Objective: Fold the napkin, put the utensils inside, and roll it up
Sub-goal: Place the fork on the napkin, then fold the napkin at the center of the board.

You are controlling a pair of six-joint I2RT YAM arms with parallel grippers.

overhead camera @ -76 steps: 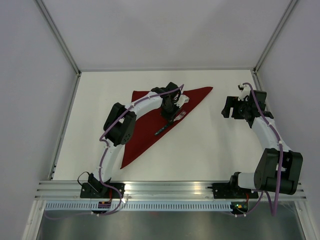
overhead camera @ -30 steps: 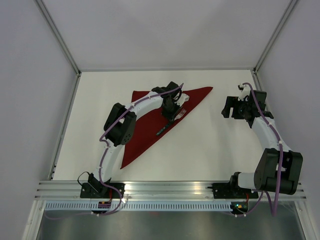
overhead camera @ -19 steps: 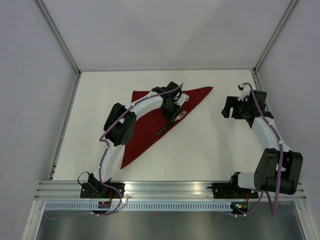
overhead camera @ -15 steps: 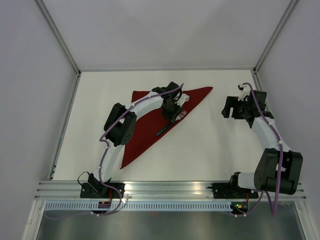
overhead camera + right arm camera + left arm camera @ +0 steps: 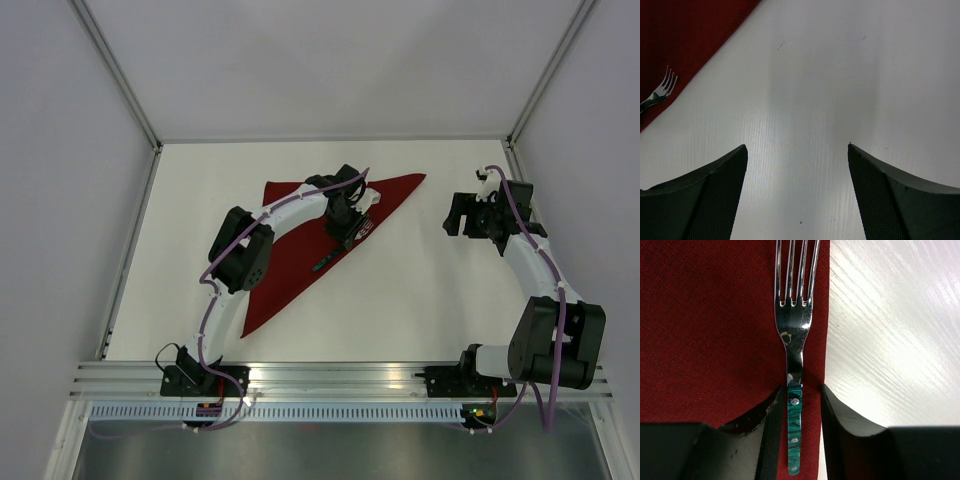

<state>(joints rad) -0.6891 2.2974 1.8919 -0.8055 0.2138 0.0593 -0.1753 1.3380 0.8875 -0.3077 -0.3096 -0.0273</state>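
Observation:
The dark red napkin [image 5: 290, 250] lies folded into a triangle on the white table. It also shows in the left wrist view [image 5: 705, 325] and the right wrist view [image 5: 685, 30]. The fork [image 5: 360, 228] lies on the napkin along its right edge; it has silver tines and a dark green handle [image 5: 794, 330]. My left gripper [image 5: 345, 236] is low over the fork, its jaws narrowly open astride the handle [image 5: 799, 395], with a small gap on each side. My right gripper [image 5: 455, 215] hovers wide open and empty over bare table [image 5: 796, 150]. The fork's tines show at the left of that view [image 5: 662, 91].
White walls and metal frame posts [image 5: 120, 80] enclose the table. An aluminium rail [image 5: 330, 378] runs along the near edge by the arm bases. Bare table [image 5: 420, 290] lies between the napkin and the right arm.
The fork has shifted slightly right along the napkin's edge, and its tines still lie on the napkin. The right arm has not moved.

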